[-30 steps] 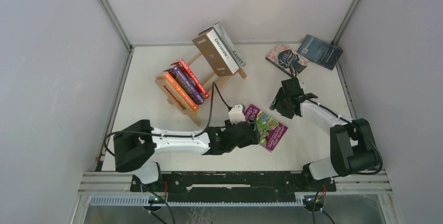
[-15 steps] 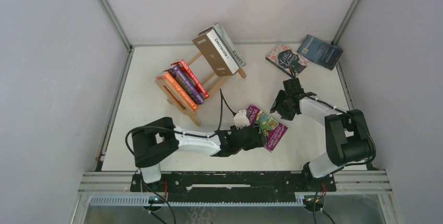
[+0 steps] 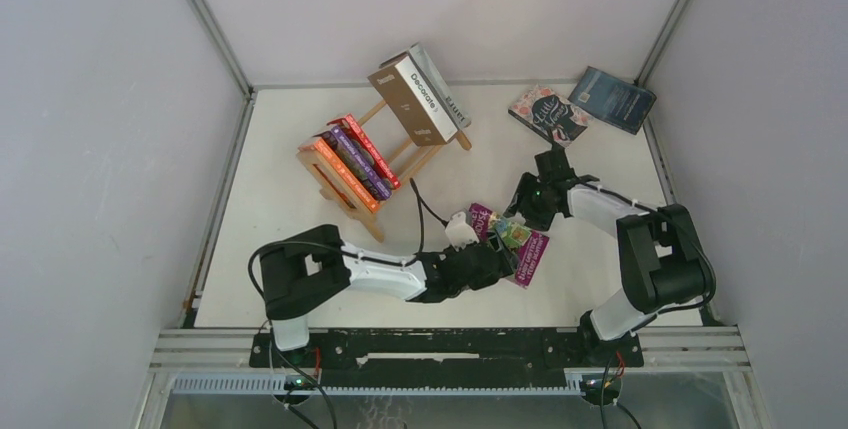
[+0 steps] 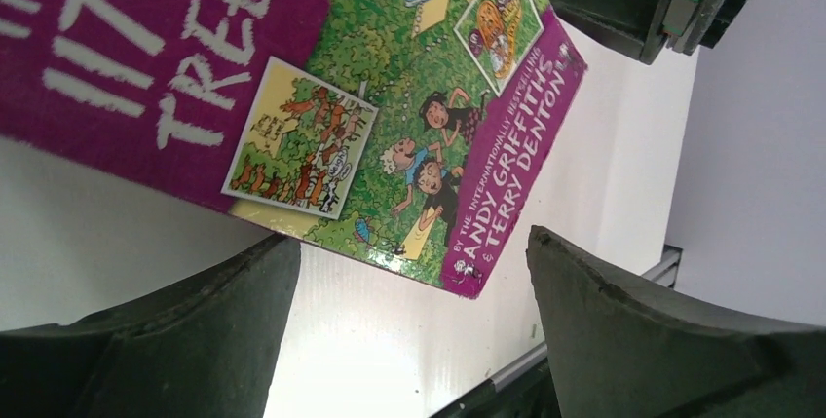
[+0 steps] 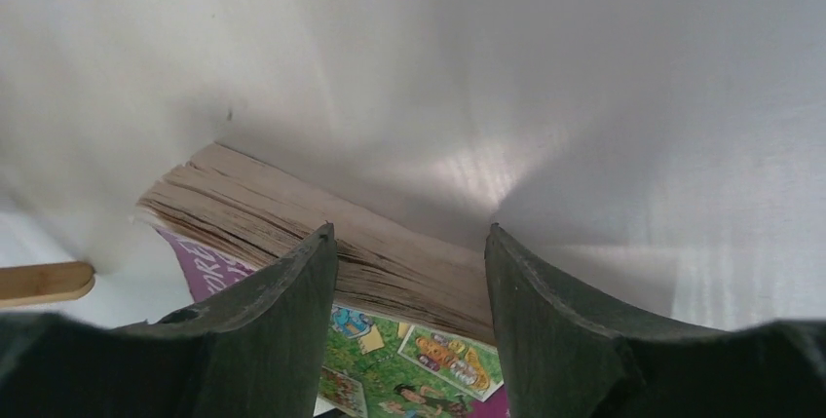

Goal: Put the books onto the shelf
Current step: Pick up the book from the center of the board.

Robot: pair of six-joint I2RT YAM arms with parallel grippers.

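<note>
Five books (image 3: 355, 161) sit on the shelf (image 3: 400, 154); the purple paperback (image 3: 512, 242) lies on the near table (image 3: 280, 199) between left hand (image 3: 500, 259) and right hand (image 3: 525, 211), both spread, gripping nothing (two dark books (image 3: 612, 99) wait far right).

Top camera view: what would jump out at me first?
A bright purple cartoon paperback lies in the middle of the scene with both open tools at it: the left tool at its near side, the right tool at its far edge. Behind, a small wooden shelf holds colourful books, a thick brown book propped on its far end.
</note>
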